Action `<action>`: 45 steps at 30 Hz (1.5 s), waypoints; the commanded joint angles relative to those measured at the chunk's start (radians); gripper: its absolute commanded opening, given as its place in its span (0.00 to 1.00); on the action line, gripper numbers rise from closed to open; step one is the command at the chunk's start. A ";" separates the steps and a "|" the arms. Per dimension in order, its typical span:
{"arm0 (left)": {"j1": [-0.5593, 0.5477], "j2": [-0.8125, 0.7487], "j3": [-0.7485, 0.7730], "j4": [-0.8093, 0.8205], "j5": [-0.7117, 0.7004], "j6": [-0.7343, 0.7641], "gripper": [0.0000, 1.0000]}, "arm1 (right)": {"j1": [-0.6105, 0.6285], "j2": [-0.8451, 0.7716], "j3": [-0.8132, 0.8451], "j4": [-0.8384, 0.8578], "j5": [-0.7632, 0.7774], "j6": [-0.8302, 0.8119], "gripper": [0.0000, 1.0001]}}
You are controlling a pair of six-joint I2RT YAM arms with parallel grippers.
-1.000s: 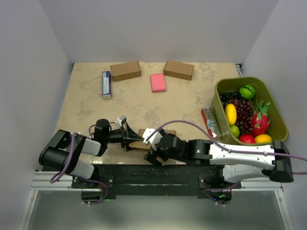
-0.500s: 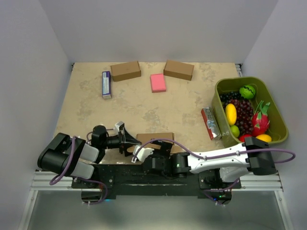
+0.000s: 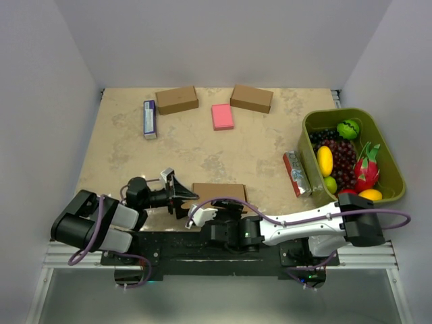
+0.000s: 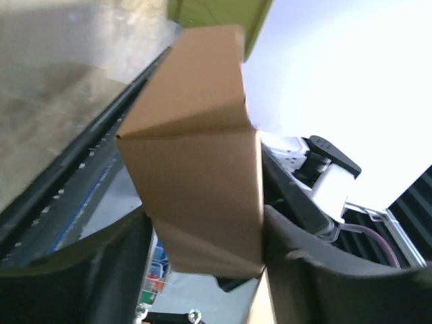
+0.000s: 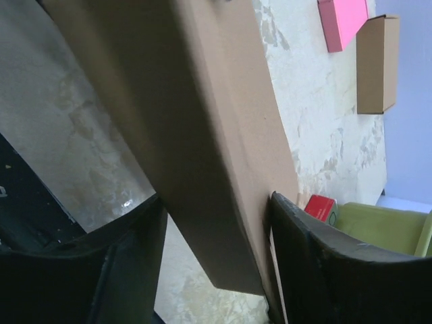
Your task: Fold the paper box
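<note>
While our left end effector [image 4: 202, 260] and right end effector [image 5: 217, 260] both pinch the paper box [image 3: 220, 192] at the tabletop's [image 3: 256, 145] near edge, we see a fruit bin [image 3: 335, 113] to the right, a pink pad [image 3: 222, 116] beyond.

1. The left arm [image 3: 94, 223] lies low and reaches rightward; the left gripper [image 3: 181, 197] clamps the paper box [image 3: 219, 190].
2. The right arm [image 3: 297, 221] stretches leftward; the right gripper [image 3: 214, 208] pinches the same box.
</note>
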 commanded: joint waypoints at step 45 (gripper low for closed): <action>0.023 -0.385 0.650 -1.285 -0.557 1.681 0.97 | -0.676 0.251 0.394 -0.248 -1.067 -0.244 0.51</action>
